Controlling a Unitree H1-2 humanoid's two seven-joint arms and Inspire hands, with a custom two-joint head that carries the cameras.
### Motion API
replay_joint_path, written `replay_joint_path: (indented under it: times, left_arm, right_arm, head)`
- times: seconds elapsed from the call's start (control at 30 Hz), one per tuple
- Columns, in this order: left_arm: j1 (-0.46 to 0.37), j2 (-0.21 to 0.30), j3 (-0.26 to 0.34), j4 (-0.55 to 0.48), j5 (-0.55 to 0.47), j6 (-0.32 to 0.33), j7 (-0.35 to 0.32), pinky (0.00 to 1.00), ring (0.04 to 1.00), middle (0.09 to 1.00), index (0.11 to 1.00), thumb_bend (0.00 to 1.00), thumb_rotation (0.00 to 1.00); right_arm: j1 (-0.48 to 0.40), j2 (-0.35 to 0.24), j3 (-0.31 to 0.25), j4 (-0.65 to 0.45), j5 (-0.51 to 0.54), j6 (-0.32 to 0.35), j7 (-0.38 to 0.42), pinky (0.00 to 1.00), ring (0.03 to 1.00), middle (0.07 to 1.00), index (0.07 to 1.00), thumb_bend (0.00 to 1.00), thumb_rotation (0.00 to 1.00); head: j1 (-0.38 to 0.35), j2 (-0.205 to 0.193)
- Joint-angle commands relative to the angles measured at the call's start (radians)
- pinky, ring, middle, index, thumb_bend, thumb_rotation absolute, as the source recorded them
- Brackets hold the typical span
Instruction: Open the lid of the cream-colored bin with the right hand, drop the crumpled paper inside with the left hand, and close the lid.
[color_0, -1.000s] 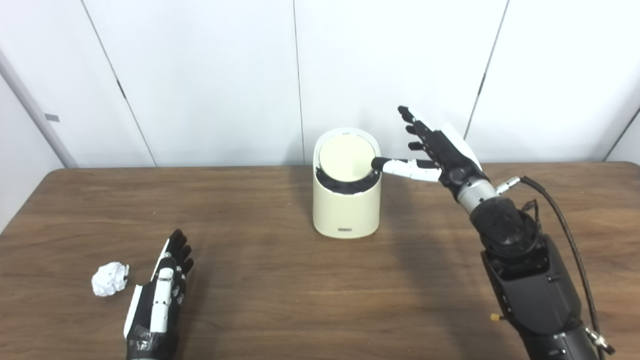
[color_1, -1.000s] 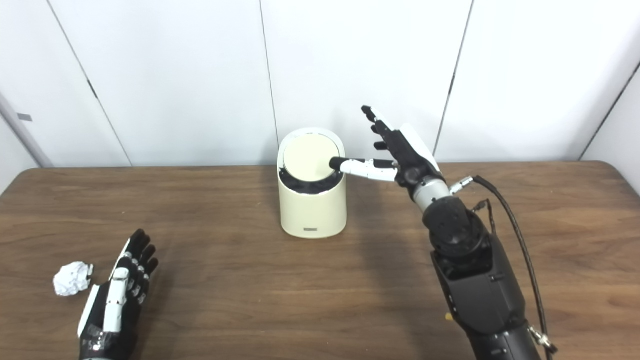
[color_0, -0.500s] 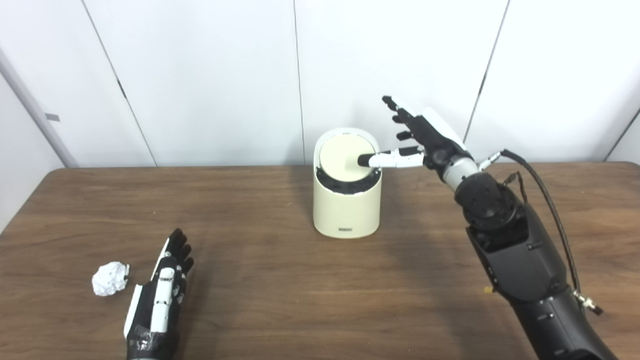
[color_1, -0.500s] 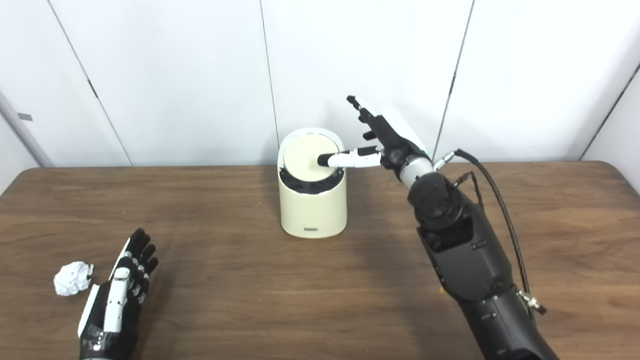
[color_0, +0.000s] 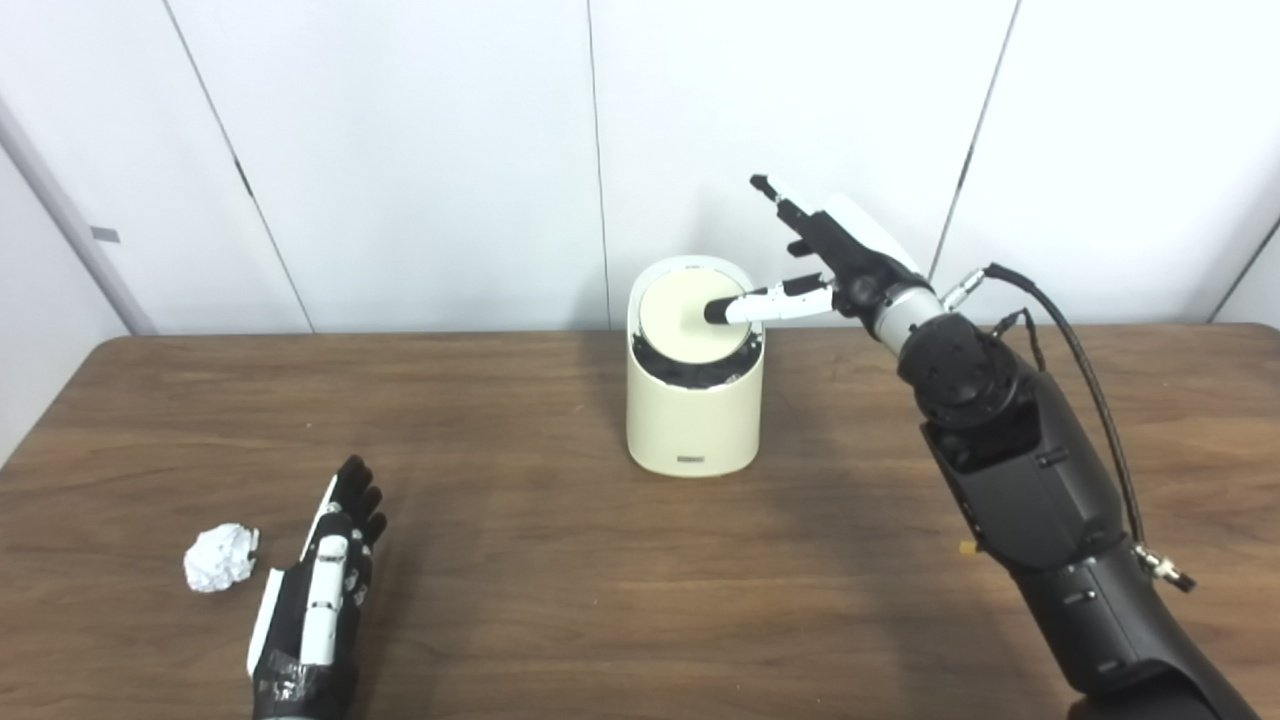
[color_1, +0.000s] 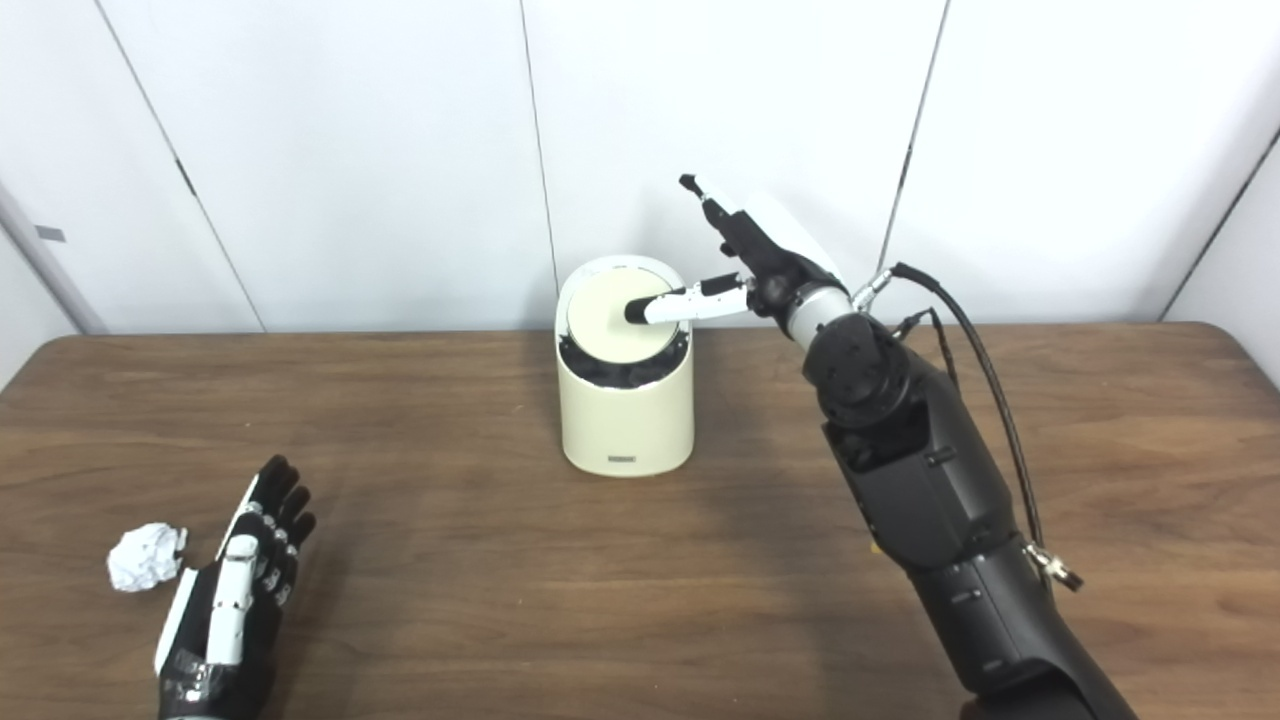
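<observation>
The cream-colored bin (color_0: 692, 420) stands upright near the table's back middle, its round lid (color_0: 685, 318) tilted with a dark gap along its front rim. My right hand (color_0: 835, 262) is open above and right of the bin, fingers spread upward, its thumb tip reaching over the lid's right part. The crumpled white paper (color_0: 220, 557) lies on the table at the front left. My left hand (color_0: 325, 580) is held open and empty above the table just right of the paper, not touching it.
The brown wooden table (color_0: 560, 560) spans the view, with white wall panels behind it. A black cable (color_0: 1075, 350) loops off my right forearm.
My right hand has moved up and to the left, bringing its thumb from the lid's right rim further over the lid. The left hand and the paper have not moved.
</observation>
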Motion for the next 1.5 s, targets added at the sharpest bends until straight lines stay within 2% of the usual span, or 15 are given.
replay_joint_path:
  times: [0.0, 0.17, 0.37, 0.67, 1.07, 1.47]
  left_arm:
    - [0.015, -0.024, -0.015, 0.044, 0.004, -0.032, 0.003, 1.00, 1.000, 1.000, 1.000, 0.31, 0.89]
    - [0.016, -0.029, -0.018, 0.044, -0.007, -0.032, 0.000, 1.00, 1.000, 1.000, 1.000, 0.30, 0.89]
    - [0.018, -0.032, -0.017, 0.047, -0.006, -0.028, 0.002, 1.00, 1.000, 1.000, 1.000, 0.32, 0.87]
    - [0.016, -0.033, -0.016, 0.054, -0.007, -0.042, 0.000, 1.00, 1.000, 1.000, 1.000, 0.32, 0.86]
    - [0.015, -0.031, -0.015, 0.056, -0.005, -0.042, 0.004, 1.00, 1.000, 1.000, 1.000, 0.32, 0.86]
    - [0.012, -0.025, -0.012, 0.058, -0.006, -0.042, 0.004, 1.00, 1.000, 1.000, 1.000, 0.30, 0.85]
  right_arm:
    - [-0.074, 0.002, 0.011, -0.013, -0.019, -0.009, -0.014, 0.87, 0.975, 0.997, 0.993, 0.87, 0.40]
    - [-0.098, 0.001, 0.056, 0.015, -0.055, -0.028, -0.024, 0.87, 0.966, 0.982, 0.977, 0.91, 0.39]
    - [-0.110, -0.001, 0.087, 0.038, -0.075, -0.040, -0.021, 0.90, 0.958, 0.975, 0.979, 0.92, 0.40]
    - [-0.101, -0.004, 0.121, 0.025, -0.106, -0.018, 0.007, 0.94, 0.969, 0.981, 0.989, 0.90, 0.40]
    - [-0.085, -0.011, 0.109, 0.035, -0.112, -0.017, 0.003, 0.96, 0.975, 0.984, 0.987, 0.88, 0.38]
    - [-0.078, -0.028, 0.087, 0.039, -0.114, -0.007, 0.011, 0.93, 0.983, 0.992, 0.990, 0.85, 0.41]
  head:
    - [-0.001, 0.002]
    - [0.001, 0.002]
    - [0.001, 0.005]
    - [0.003, 0.008]
    - [0.000, 0.008]
    - [-0.004, 0.009]
